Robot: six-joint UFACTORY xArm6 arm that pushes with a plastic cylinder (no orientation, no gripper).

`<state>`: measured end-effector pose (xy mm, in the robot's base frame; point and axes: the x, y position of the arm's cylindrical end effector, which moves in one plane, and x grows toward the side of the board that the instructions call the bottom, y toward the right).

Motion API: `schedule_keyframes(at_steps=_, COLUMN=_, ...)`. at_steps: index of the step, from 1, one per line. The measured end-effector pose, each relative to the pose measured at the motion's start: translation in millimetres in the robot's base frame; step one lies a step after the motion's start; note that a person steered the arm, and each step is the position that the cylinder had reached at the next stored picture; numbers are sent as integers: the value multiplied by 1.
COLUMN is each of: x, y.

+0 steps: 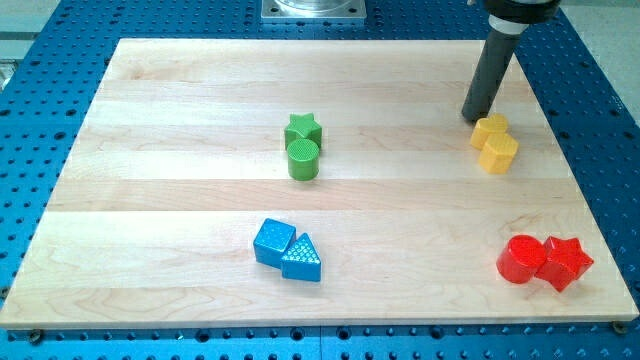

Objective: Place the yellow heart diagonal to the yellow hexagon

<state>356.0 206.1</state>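
Note:
My tip (473, 118) rests on the wooden board (180, 150) at the view's upper right. It stands just left of and slightly above the yellow heart (490, 129), at or very near its edge. The yellow hexagon (499, 154) lies right below the heart, a little to the right, and touches it. The rod rises up and to the right out of the view's top.
A green star (303, 127) and a green cylinder (303, 159) touch near the middle. A blue cube (273, 242) and a blue triangle (302, 260) sit at the bottom centre. A red cylinder (520, 260) and a red star (566, 262) sit at the bottom right.

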Motion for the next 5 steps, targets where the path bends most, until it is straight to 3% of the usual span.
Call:
schedule_keyframes(at_steps=2, x=24, y=-4)
schedule_keyframes(at_steps=4, x=0, y=40)
schedule_keyframes(at_steps=5, x=37, y=13)
